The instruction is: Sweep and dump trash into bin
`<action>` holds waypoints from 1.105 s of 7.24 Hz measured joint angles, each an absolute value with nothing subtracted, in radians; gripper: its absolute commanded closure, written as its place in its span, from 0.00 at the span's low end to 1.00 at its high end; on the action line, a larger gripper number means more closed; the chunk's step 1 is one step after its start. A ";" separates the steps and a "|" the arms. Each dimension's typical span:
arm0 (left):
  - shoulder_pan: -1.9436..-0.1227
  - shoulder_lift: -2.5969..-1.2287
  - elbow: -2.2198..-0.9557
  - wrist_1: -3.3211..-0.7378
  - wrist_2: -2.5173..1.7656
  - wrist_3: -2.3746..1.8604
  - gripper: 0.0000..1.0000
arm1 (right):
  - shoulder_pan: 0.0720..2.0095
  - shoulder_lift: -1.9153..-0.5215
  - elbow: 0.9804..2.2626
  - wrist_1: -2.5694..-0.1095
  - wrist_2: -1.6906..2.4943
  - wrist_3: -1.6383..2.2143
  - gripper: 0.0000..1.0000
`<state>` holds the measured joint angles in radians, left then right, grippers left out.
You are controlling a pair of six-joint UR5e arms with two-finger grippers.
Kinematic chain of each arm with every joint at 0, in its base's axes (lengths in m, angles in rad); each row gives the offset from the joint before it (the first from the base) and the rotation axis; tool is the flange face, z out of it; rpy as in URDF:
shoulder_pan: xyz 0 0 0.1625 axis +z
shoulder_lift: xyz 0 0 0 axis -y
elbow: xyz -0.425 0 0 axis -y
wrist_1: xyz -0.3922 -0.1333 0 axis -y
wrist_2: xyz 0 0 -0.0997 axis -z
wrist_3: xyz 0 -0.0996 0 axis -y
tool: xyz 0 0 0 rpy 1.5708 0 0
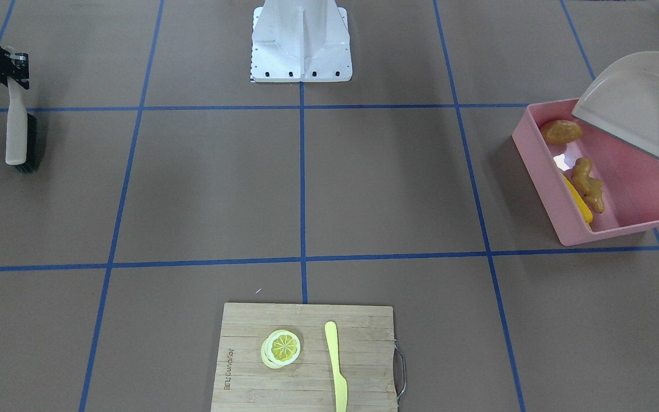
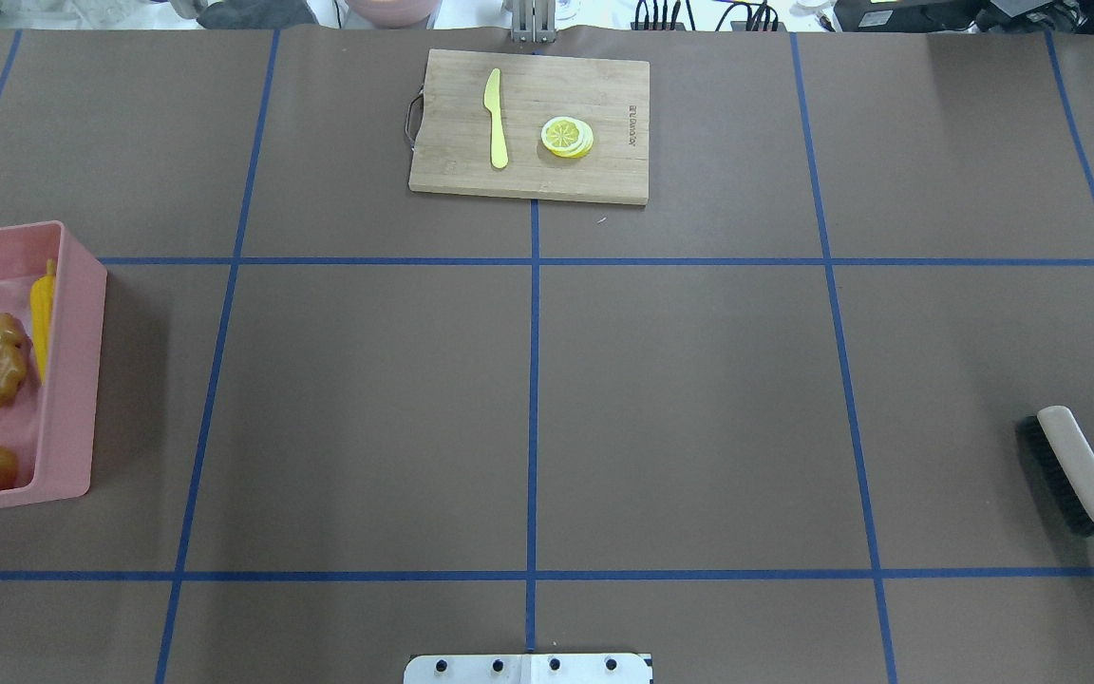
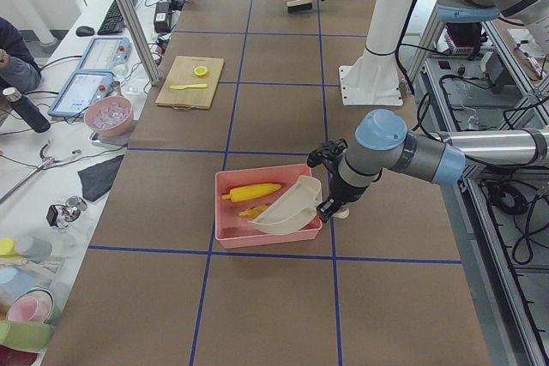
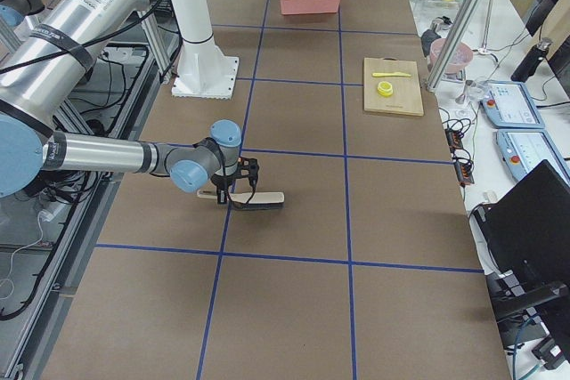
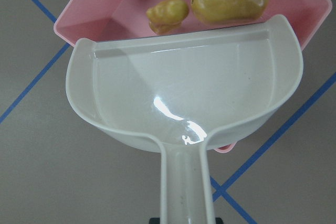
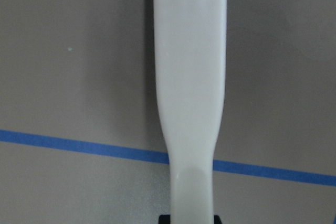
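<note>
The pink bin (image 1: 537, 180) sits at the table's left end, seen also in the overhead view (image 2: 72, 380). In it lie the corn cob (image 1: 578, 201), the ginger root (image 1: 588, 184) and the potato (image 1: 561, 131). My left gripper (image 3: 333, 205) is shut on the handle of the beige dustpan (image 5: 184, 93). The pan is empty and tilted over the bin's near end. My right gripper (image 1: 16, 71) is shut on the handle of a hand brush (image 1: 18, 134), whose bristles rest on the table at the near right.
A wooden cutting board (image 1: 249, 355) at the table's far edge holds a lemon slice (image 1: 281, 348) and a pale yellow knife (image 1: 336, 366). The white robot base (image 1: 301, 43) stands at the near middle edge.
</note>
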<state>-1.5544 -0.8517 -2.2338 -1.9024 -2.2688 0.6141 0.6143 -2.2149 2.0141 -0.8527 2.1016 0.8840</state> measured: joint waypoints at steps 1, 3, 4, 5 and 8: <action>-1.556 -0.852 -2.237 -1.900 -2.277 0.622 1.00 | 0.612 -2.213 2.011 -0.853 2.101 0.885 1.00; -1.561 -0.859 -2.251 -1.907 -2.352 0.641 1.00 | 0.603 -2.206 2.006 -0.858 2.094 0.888 0.97; -1.560 -0.881 -2.262 -1.911 -2.405 0.622 1.00 | 0.594 -2.203 2.002 -0.862 2.083 0.893 0.86; -1.557 -0.922 -2.268 -1.924 -2.451 0.568 1.00 | 0.587 -2.201 2.000 -0.862 2.076 0.905 0.85; -1.448 -1.028 -2.255 -2.082 -2.498 0.369 1.00 | 0.578 -2.195 1.999 -0.860 2.071 0.917 0.64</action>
<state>-1.4482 -1.0278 -2.2545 -2.0824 -2.4979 0.3686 0.5776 -2.1950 1.9990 -0.8604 2.0714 0.9172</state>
